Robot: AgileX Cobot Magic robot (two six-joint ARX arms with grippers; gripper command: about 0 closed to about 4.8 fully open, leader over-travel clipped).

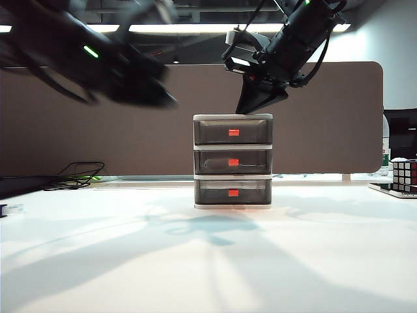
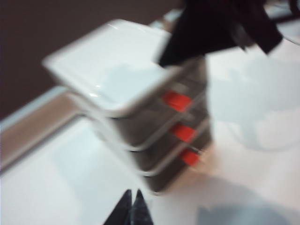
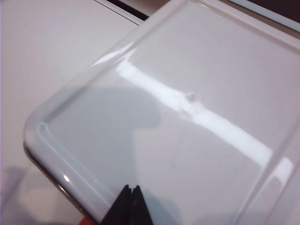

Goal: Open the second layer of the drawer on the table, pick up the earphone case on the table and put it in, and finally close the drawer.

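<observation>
The drawer [image 1: 232, 160] stands mid-table, a white-framed unit with three grey drawers, all pushed in. The second layer [image 1: 215, 160] is the middle one, with a red-orange tab [image 1: 233, 162]. My right gripper [image 1: 245, 109] is shut, its tips resting on the front part of the unit's white top [image 3: 187, 117]; the right wrist view shows the shut tips [image 3: 130, 189] near that front edge. My left gripper [image 1: 171, 99] is shut, empty and blurred, up in the air to the left of the unit. The left wrist view shows its tips [image 2: 132, 194] above the table, with the second layer [image 2: 183, 132] below. The earphone case is out of view.
A multicoloured puzzle cube [image 1: 404, 175] sits at the table's right edge. Black cables [image 1: 78, 175] lie at the back left. A dark brown partition [image 1: 98, 130] runs behind the white table [image 1: 208, 261]. Both arms cast shadows in front of the unit.
</observation>
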